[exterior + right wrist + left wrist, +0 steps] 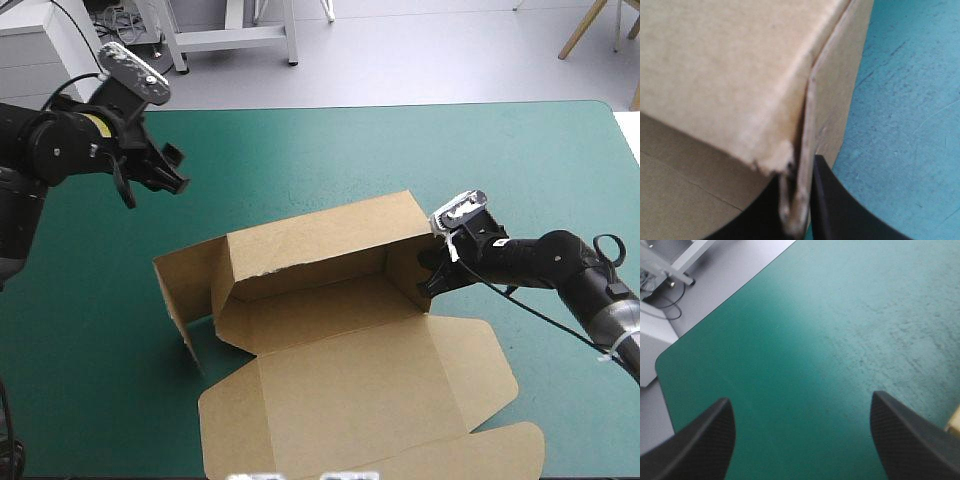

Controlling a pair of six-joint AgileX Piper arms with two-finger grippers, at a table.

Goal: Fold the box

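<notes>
The flat lid of the brown cardboard box (330,340) reaches the table's near edge. Its walls stand raised at mid-table, with the left end flap splayed outward. The right gripper (430,272) pinches the right end wall, fingers nearly closed. The left gripper (165,172), fingers wide apart, hangs over open teal-green cover (400,150) toward the far-left corner.

Bright, even light; soft shadows

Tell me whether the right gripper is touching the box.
Touching. The right wrist view shows the right gripper with its black fingers shut on the end wall of the box, the brown board pinched between them with no gap.
</notes>
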